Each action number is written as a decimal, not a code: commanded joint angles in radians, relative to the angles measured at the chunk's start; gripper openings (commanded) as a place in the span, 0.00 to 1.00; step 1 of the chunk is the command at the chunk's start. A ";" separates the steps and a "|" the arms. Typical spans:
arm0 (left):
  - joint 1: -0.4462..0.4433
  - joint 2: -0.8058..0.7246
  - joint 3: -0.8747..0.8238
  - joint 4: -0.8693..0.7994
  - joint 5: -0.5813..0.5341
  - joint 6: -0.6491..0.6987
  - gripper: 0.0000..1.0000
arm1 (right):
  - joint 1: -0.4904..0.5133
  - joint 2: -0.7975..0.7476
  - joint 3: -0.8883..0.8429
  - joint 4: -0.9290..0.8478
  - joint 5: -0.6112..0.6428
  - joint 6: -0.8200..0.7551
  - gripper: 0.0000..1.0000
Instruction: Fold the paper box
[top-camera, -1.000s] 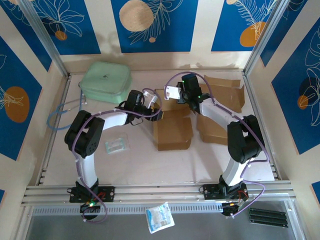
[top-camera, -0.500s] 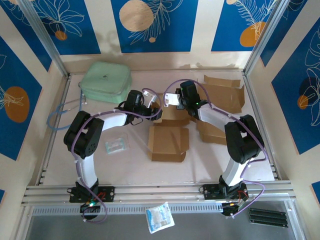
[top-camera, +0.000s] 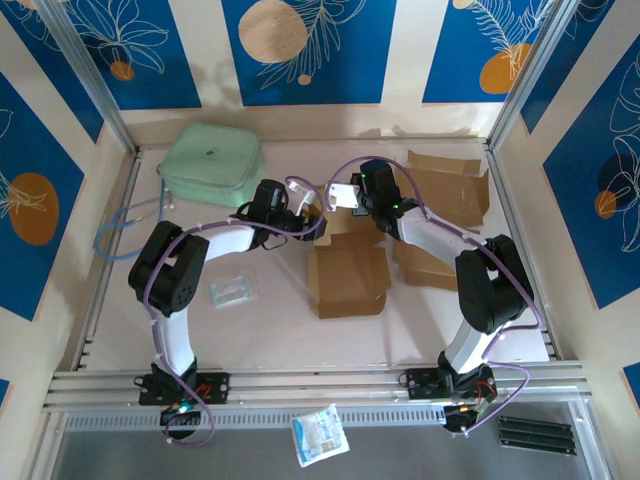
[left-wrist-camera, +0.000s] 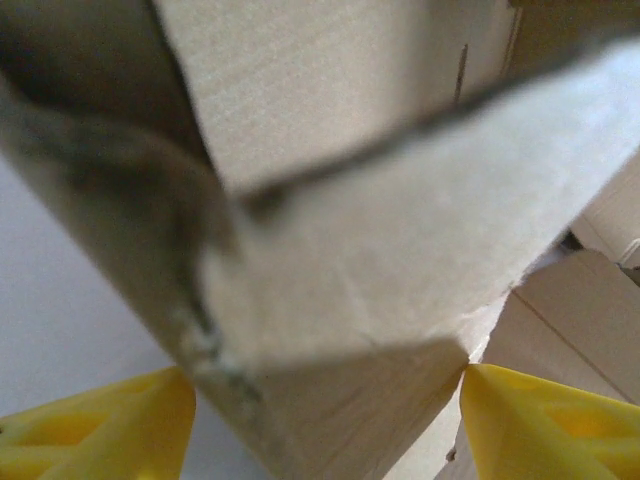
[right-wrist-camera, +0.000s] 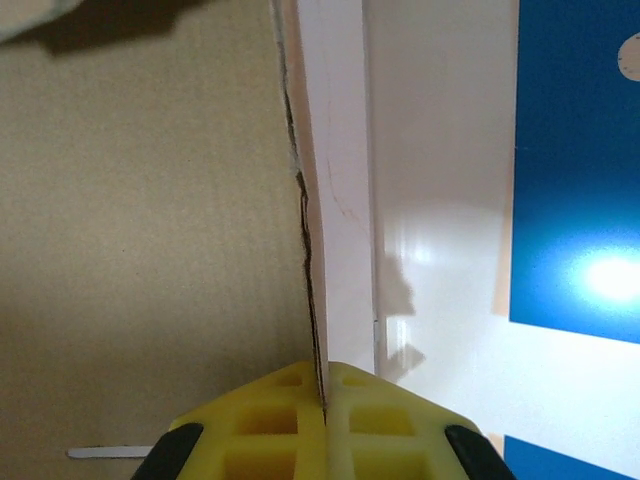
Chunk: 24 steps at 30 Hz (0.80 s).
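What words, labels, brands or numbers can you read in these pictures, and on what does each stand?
None can be read.
On the blue-and-white packet: print too small to read.
On the clear packet: markings blurred.
On the mint green case: a lid mark, too small to read.
On the cardboard box: no print seen.

two-arm rig: white links, black joints, yellow fingers
left arm (top-camera: 172, 335) and right arm (top-camera: 460, 345) match: white shells between rounded black joint housings, a purple cable (top-camera: 150, 305) looped along each, black bases (top-camera: 180, 385) showing small red and green lights. left gripper (left-wrist-camera: 325, 425) and right gripper (right-wrist-camera: 325, 410) carry yellow moulded fingers (right-wrist-camera: 280, 430) with recessed square pockets.
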 joint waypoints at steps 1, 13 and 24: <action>-0.010 0.013 0.032 0.027 0.116 0.003 0.71 | 0.026 -0.039 0.029 -0.001 -0.036 -0.006 0.00; -0.018 0.010 0.020 -0.042 0.059 0.046 0.72 | 0.048 -0.089 -0.076 0.068 0.017 0.007 0.00; -0.050 -0.029 -0.053 0.030 -0.010 0.070 0.74 | 0.086 -0.163 -0.207 0.198 0.117 0.046 0.00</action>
